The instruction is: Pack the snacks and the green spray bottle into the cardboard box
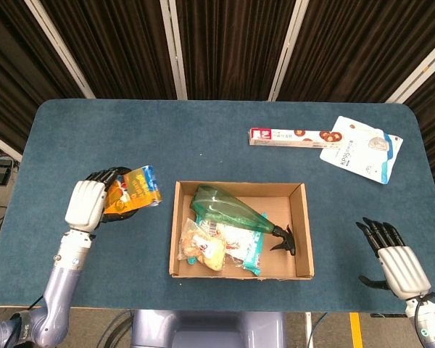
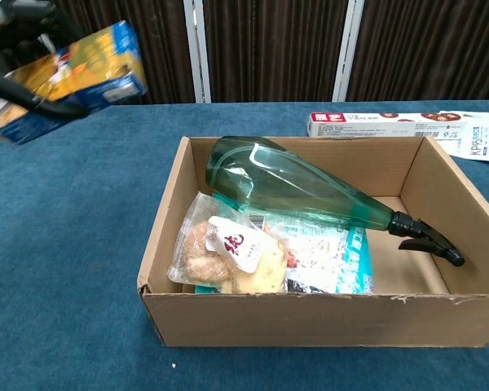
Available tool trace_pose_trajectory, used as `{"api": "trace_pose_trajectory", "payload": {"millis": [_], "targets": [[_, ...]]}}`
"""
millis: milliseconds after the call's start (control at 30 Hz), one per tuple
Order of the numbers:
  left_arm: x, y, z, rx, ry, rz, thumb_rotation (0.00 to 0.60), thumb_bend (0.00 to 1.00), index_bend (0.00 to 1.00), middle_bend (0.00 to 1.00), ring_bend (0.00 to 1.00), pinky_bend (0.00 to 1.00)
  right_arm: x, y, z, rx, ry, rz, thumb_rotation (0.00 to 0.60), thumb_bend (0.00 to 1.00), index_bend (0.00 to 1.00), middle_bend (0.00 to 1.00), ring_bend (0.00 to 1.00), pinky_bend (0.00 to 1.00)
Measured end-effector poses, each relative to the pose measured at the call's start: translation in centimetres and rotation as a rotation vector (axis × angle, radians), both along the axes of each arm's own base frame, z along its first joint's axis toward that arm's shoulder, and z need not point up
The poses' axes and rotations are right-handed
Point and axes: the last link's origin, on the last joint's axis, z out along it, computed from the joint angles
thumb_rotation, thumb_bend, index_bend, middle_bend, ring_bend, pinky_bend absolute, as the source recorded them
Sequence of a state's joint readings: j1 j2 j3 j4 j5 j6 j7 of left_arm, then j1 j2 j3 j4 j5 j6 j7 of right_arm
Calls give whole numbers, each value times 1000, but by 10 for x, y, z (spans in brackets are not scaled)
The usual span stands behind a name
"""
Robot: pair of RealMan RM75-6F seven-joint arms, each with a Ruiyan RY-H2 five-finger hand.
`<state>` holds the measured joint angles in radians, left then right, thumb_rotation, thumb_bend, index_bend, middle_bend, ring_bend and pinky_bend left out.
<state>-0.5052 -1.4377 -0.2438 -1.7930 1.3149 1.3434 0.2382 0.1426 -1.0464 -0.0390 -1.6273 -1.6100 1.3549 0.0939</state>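
My left hand (image 1: 87,203) grips an orange and blue snack box (image 1: 133,191) and holds it in the air to the left of the cardboard box (image 1: 175,217); in the chest view the snack box (image 2: 69,77) is high at the top left. The cardboard box (image 2: 310,322) holds the green spray bottle (image 1: 228,210) lying on its side and several snack bags (image 2: 228,252). A long red and white snack box (image 1: 290,136) and a white pouch (image 1: 362,149) lie on the table's far right. My right hand (image 1: 399,261) hangs with fingers spread at the near right, holding nothing.
The blue table (image 1: 116,138) runs wide behind and to the left of the cardboard box. Dark curtains with white posts stand behind the table's far edge.
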Motion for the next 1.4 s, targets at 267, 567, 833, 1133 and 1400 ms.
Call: {"api": "trace_pose_trajectory", "payload": {"millis": [267, 567, 833, 1133, 1400], "targets": [[82, 10, -40, -153, 0, -182, 600, 88, 221, 132, 147, 291, -2, 0, 6, -6, -19, 2, 600, 13, 0, 0, 0, 0], [127, -1, -102, -401, 48, -282, 600, 0, 0, 0, 0, 122, -11, -1, 17, -38, -39, -21, 600, 13, 0, 0, 0, 0], [124, -10, -88, -474, 5, -302, 600, 0, 0, 0, 0, 77, -12, 2, 19, -60, -32, -21, 600, 12, 0, 0, 0, 0], [79, -25, -20, -340, 58, -290, 600, 0, 0, 0, 0, 60, -11, 2, 16, -63, -19, -16, 600, 12, 0, 0, 0, 0], [-46, -68, 51, -121, 250, 36, 600, 0, 0, 0, 0, 0, -13, -4, 12, -87, 1, -41, 600, 13, 0, 0, 0, 0]]}}
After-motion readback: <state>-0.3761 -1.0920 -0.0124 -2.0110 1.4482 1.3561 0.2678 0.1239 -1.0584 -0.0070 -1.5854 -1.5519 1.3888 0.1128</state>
